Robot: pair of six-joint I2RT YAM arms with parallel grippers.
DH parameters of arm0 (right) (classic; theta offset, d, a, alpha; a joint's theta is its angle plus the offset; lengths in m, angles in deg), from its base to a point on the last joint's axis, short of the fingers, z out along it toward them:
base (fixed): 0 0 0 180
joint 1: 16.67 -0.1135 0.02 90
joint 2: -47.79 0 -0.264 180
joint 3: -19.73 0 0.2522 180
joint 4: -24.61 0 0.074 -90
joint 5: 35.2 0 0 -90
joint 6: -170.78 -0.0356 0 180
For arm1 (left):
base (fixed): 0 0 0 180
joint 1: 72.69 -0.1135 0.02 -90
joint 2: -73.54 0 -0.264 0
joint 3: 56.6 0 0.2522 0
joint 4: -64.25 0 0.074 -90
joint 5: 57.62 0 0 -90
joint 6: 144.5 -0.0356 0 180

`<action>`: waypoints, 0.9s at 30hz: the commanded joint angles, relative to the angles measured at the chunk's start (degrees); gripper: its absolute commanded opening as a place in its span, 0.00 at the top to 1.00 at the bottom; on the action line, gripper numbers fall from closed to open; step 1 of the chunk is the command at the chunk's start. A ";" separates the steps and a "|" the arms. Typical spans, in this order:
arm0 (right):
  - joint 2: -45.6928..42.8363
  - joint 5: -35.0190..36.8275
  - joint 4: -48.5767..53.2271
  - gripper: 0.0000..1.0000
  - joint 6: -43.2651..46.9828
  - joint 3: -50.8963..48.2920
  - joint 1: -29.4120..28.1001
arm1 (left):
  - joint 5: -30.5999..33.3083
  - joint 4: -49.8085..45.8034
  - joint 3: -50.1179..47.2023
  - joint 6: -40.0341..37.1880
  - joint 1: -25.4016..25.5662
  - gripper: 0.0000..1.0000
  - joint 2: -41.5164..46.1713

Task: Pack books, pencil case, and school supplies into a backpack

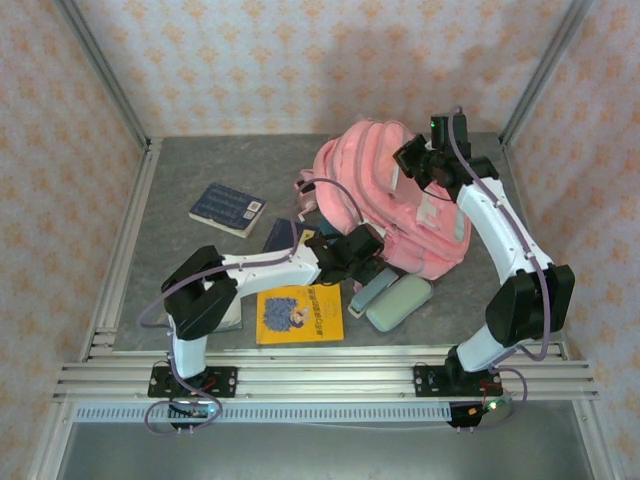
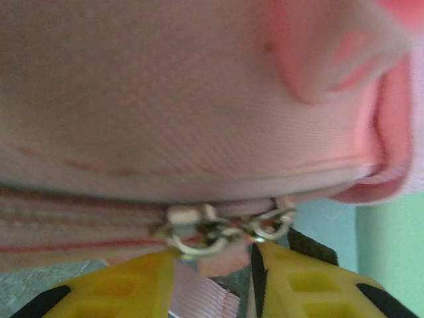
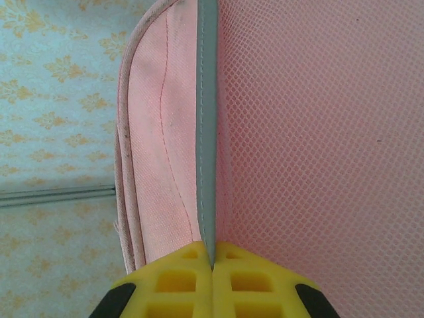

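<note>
A: Floral-papered walls are enclosing a grey table, where a pink backpack is lying in the upper centre-right of the overhead frame. What is holding it?

B: The right end effector is gripping it at the bag's upper right, jaws pressed together on the grey trim that is running between pink cloth and mesh. It is probably bracing the bag so the zip can run without dragging the fabric along.

A: And the left?

B: The left end effector is sitting at the bag's lower left edge. Its yellow fingers are standing apart on either side of a pink pull tab, which is hanging from the metal zipper sliders. Going by the wrist view, it is not pinching the tab yet.

A: So nothing is packed?

B: Seemingly not. A navy book is lying left of centre and a yellow book in the lower middle. The mint pencil case is resting just below the bag, beside a slim teal bar. All are lying on the left arm's side of the bag, likely within its reach.
</note>
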 commanded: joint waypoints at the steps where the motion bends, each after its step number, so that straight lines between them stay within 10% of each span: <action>1: -3.30 -2.48 -7.27 1.00 -1.14 0.13 -0.51 | 2.32 1.79 1.63 1.07 -0.90 0.69 0.29; 11: -3.63 -2.75 -7.85 1.00 1.14 -2.40 -0.58 | 0.09 2.36 0.31 -1.05 -1.85 1.00 2.33; 27: -1.21 0.31 -1.56 1.00 13.44 -1.25 -3.62 | -2.72 -1.28 -2.61 -3.61 -7.31 1.00 6.93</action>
